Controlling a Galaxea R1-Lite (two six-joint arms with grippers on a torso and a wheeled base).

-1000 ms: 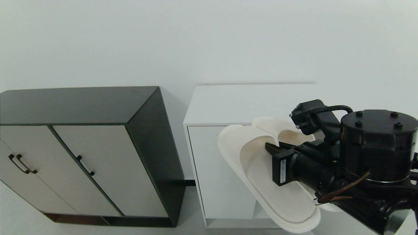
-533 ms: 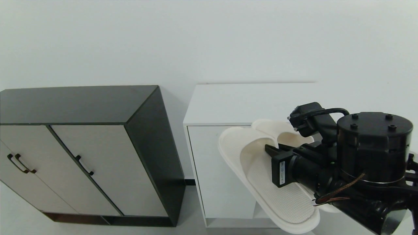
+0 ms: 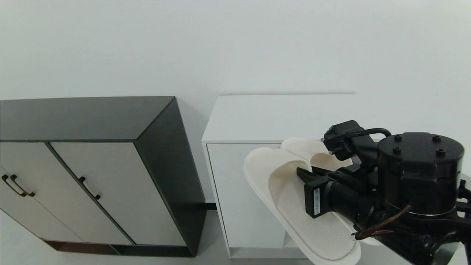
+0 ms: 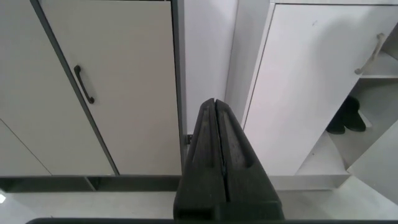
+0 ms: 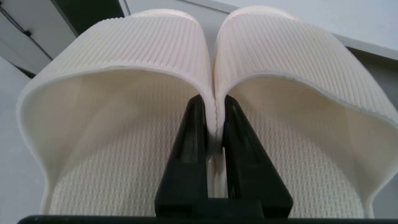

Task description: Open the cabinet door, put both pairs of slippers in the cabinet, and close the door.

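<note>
My right gripper point(image 3: 306, 173) is shut on a pair of cream slippers point(image 3: 283, 184), pinching their two inner walls together point(image 5: 214, 109). They hang tilted, toes up, in front of the white cabinet point(image 3: 265, 117). In the left wrist view that cabinet's door panel point(image 4: 305, 87) has a handle point(image 4: 371, 53) at its edge; beside it the inside stands open, and a dark pair of slippers point(image 4: 346, 117) rests on a shelf there. My left gripper point(image 4: 215, 107) is shut and empty, low down, facing the gap between the two cabinets.
A black cabinet point(image 3: 84, 117) with beige doors point(image 3: 110, 191) and dark handles stands left of the white one, with a narrow gap between them. A plain wall runs behind both. Bare floor lies in front.
The whole head picture has shifted a little left, so the camera moved. My right arm has sunk slightly with the cream slippers still held.
</note>
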